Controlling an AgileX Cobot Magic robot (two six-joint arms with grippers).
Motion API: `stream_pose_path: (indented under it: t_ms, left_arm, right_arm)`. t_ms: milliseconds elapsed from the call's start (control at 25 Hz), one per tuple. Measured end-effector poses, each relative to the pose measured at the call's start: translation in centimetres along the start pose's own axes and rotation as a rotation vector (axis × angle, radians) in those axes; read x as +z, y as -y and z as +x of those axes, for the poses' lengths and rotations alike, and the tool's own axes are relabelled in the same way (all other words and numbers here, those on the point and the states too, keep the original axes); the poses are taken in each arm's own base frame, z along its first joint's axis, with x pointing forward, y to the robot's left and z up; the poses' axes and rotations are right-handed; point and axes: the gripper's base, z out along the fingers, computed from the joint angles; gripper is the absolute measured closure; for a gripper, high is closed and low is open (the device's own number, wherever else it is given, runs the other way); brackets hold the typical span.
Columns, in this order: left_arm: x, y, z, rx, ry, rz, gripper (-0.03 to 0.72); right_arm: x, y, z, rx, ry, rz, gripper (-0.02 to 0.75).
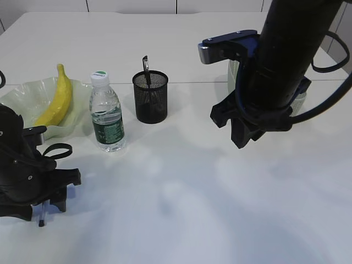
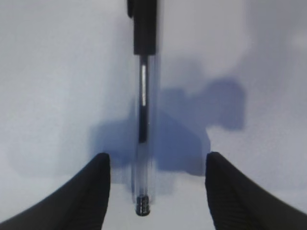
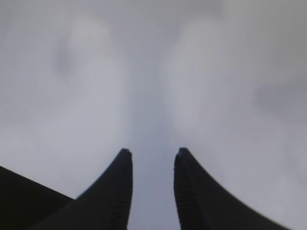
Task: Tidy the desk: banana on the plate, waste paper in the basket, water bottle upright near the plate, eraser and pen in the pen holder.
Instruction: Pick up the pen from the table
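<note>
A clear-barrelled pen (image 2: 143,143) with a black end lies on the white desk (image 1: 187,192). My left gripper (image 2: 158,155) hangs open over it, one finger on each side, not touching. In the exterior view that gripper (image 1: 54,202) is low at the front left, with the pen's tip (image 1: 41,215) showing under it. The banana (image 1: 58,99) lies on the pale-green plate (image 1: 19,93). Beside the plate the water bottle (image 1: 106,113) stands upright. A dark pen-like stick pokes out of the black mesh pen holder (image 1: 150,98). My right gripper (image 3: 154,150) is open and empty. Eraser and waste paper are out of view.
My right arm (image 1: 275,71) stands high at the right and covers most of the sage-green basket (image 1: 233,70) behind it. The right gripper (image 1: 241,142) points down over bare desk. A thin seam (image 1: 192,82) runs across the tabletop behind the holder.
</note>
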Motion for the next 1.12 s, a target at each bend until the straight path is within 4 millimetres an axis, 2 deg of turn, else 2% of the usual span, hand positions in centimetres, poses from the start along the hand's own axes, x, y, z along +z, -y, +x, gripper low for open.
stream_pose_path:
  t_ms: [1120]
  left_arm:
    - [0.48,0.17,0.46,0.009,-0.065,0.002,0.258]
  right_arm:
    - [0.0,-0.02,0.0,0.001,0.0,-0.002,0.507]
